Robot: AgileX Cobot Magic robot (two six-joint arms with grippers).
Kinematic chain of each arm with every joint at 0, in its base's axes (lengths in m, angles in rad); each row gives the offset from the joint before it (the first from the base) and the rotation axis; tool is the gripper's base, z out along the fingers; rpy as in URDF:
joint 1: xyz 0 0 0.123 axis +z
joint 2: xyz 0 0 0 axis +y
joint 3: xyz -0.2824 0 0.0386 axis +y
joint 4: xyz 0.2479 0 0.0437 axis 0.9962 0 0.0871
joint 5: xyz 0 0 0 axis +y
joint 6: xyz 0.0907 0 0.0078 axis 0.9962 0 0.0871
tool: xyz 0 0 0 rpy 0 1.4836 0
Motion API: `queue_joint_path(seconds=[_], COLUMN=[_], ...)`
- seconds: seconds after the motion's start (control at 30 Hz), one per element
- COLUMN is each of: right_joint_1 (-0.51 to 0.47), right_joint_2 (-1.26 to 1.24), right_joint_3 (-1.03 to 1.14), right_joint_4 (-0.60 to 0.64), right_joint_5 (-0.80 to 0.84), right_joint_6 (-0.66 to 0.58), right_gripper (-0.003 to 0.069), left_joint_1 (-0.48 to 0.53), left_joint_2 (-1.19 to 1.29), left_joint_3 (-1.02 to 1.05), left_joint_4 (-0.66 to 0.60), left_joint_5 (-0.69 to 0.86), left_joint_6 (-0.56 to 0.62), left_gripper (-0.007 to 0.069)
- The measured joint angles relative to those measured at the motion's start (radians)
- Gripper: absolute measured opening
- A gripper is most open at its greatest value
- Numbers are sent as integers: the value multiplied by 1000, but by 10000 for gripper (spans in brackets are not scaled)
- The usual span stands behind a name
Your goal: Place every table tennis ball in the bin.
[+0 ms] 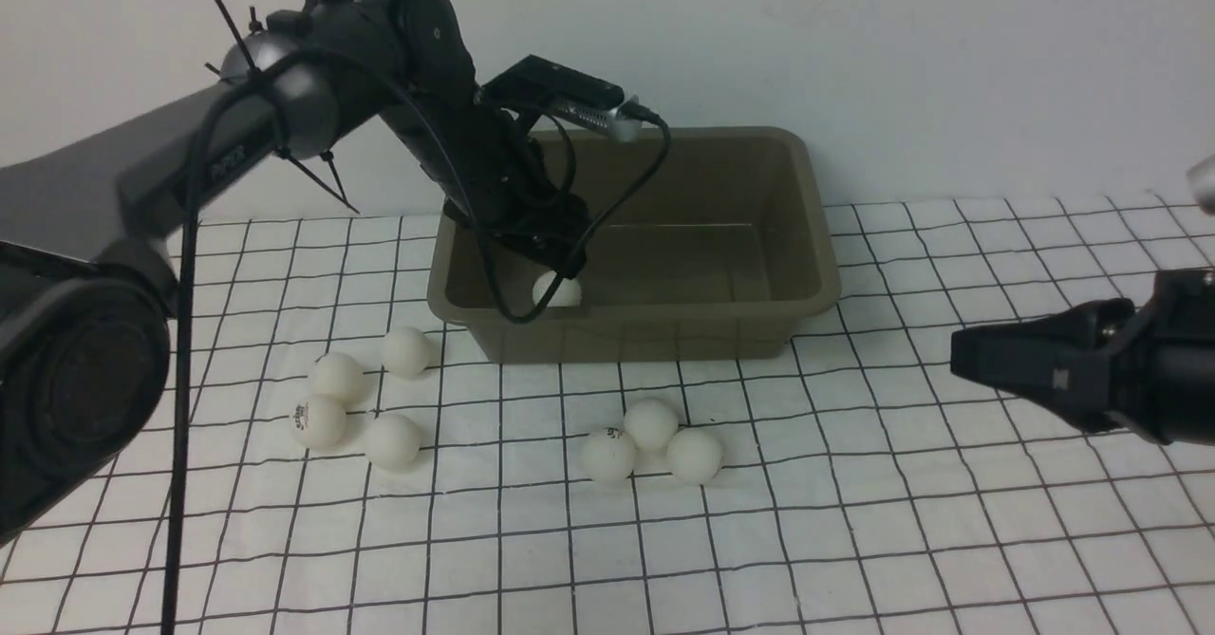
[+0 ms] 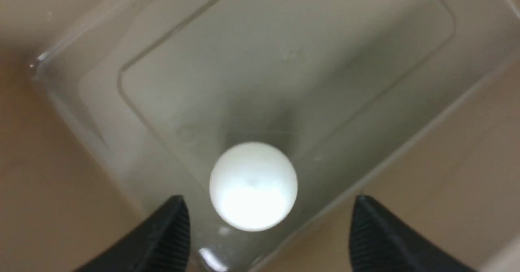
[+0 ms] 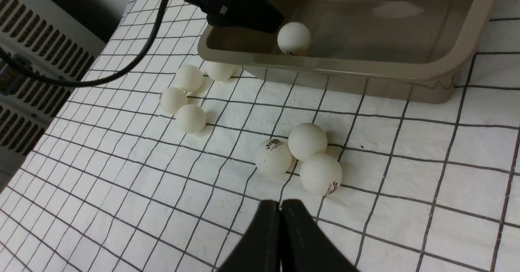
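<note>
A white, black-gridded cloth (image 1: 854,540) meets a plain pale wall (image 1: 949,65), with a slatted grille (image 3: 32,32) off one edge.

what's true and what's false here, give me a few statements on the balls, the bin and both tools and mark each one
1. One table tennis ball is inside the bin. True.
2. The left tool is clamped on that ball. False: its jaws stand apart, clear of the ball on both sides.
3. The right tool is shut and holds nothing. True.
4. Five balls are outside the bin on the gridded cloth. False: seven are, a cluster of four and a cluster of three.
</note>
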Motion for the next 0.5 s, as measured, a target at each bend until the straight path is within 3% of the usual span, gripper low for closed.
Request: queue_joint_path(seconds=[0.23,0.5], right_joint_1=[0,0], right_joint_2=[0,1], right_joint_3=[0,0], right_joint_4=[-46,-170], right_joint_5=[-34,-78], right_joint_6=[0,0], right_gripper=[-10,-10], left_joint_1=[31,206], left_joint_2=[-70,-172], left_joint_3=[-149,-76], left_joint_4=[161,164], left_joint_5=[248,266], left_joint_6=[-15,-93], left_gripper=[466,436])
